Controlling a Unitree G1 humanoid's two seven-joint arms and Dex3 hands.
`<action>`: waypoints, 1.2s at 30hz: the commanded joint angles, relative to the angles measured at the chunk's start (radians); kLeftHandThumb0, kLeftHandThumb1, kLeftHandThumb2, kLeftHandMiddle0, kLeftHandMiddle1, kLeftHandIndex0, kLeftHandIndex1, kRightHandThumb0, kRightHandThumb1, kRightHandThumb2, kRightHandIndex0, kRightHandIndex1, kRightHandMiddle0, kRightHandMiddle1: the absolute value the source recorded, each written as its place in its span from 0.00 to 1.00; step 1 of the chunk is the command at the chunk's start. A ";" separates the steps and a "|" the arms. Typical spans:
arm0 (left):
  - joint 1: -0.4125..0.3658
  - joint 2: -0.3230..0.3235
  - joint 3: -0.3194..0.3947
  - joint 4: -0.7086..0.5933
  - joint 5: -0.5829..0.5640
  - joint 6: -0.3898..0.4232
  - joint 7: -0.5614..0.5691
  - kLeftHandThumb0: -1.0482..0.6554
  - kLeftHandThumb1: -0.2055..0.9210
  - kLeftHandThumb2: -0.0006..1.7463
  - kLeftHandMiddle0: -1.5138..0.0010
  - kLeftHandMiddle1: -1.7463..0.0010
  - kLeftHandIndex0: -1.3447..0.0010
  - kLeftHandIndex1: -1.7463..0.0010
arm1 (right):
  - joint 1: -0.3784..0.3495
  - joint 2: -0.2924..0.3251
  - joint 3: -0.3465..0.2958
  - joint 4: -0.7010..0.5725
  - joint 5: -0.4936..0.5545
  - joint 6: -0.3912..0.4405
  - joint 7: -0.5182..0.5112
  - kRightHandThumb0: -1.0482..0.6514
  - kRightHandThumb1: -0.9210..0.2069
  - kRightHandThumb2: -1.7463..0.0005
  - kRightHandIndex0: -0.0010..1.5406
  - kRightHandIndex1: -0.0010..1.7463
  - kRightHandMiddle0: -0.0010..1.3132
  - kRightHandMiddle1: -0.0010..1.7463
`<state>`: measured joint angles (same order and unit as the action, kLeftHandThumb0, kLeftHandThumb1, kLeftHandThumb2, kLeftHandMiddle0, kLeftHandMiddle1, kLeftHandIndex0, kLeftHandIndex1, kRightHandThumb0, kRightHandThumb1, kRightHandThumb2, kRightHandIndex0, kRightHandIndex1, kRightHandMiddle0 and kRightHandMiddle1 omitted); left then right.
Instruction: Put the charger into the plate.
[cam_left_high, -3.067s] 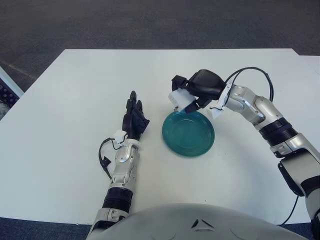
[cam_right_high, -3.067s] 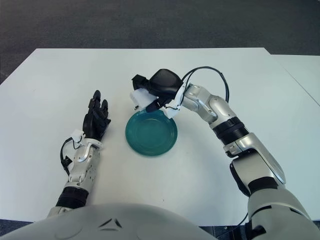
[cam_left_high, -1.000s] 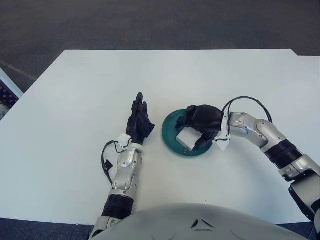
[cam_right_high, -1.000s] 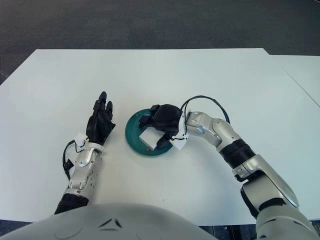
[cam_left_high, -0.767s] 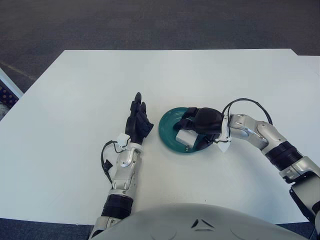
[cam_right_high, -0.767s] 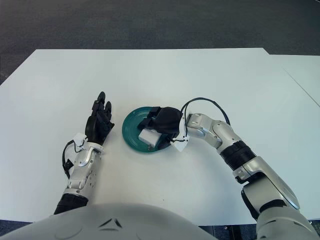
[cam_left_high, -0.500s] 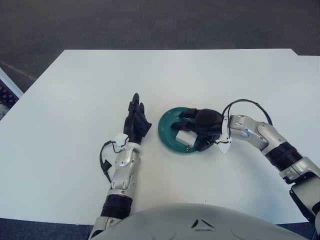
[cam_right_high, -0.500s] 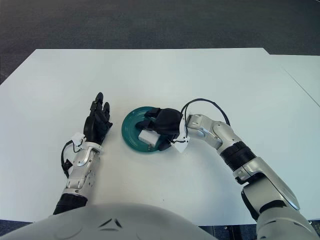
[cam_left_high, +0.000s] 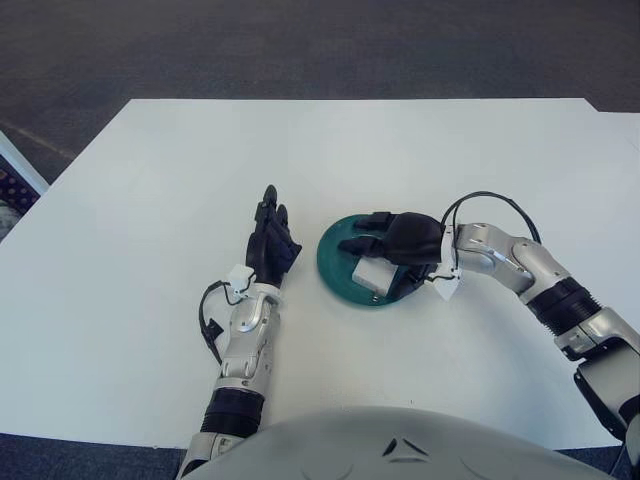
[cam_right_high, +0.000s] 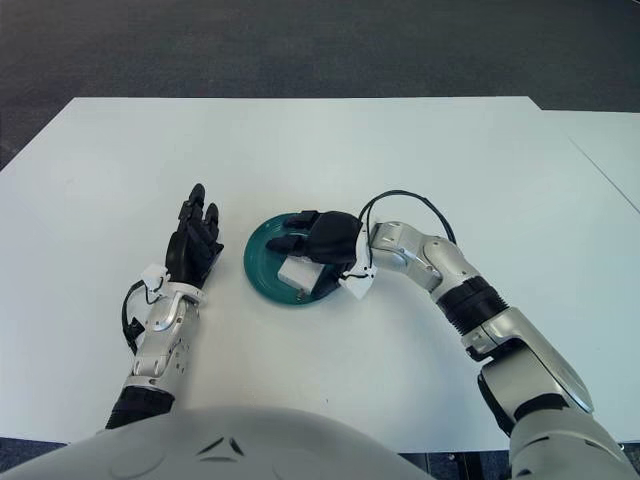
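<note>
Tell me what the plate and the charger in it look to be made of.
Plate: teal, smooth and slightly glossy with ridged rings, likely plastic, possibly glazed ceramic. Charger: white boxy block with a matte, even surface, probably moulded plastic. It lies in the plate under the right hand, whose fingers are spread above it.

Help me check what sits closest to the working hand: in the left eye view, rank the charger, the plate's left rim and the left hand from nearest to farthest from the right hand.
1. charger: in the plate, right under the right hand.
2. plate left rim: just left of the fingers.
3. left hand: above the table, left of the plate.
</note>
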<state>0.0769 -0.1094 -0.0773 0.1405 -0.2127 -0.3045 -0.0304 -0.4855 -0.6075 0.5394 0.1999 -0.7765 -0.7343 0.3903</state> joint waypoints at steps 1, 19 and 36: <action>-0.023 -0.002 0.007 0.009 0.042 0.003 0.011 0.00 1.00 0.64 0.99 1.00 1.00 0.92 | -0.064 -0.009 -0.057 -0.005 0.079 0.003 0.018 0.00 0.00 0.48 0.00 0.00 0.00 0.00; -0.031 0.009 0.033 0.034 0.079 -0.014 -0.022 0.00 1.00 0.66 1.00 1.00 1.00 0.91 | -0.035 0.177 -0.360 -0.138 0.560 0.556 0.073 0.00 0.00 0.44 0.00 0.00 0.00 0.00; -0.024 0.015 0.071 0.022 -0.073 -0.008 -0.181 0.00 1.00 0.62 1.00 1.00 1.00 0.88 | 0.192 0.462 -0.767 0.175 1.039 0.574 -0.096 0.00 0.00 0.45 0.08 0.00 0.01 0.25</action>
<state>0.0544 -0.1020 -0.0153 0.1642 -0.2534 -0.2996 -0.1631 -0.3424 -0.1943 -0.1882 0.2867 0.2291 -0.1037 0.3211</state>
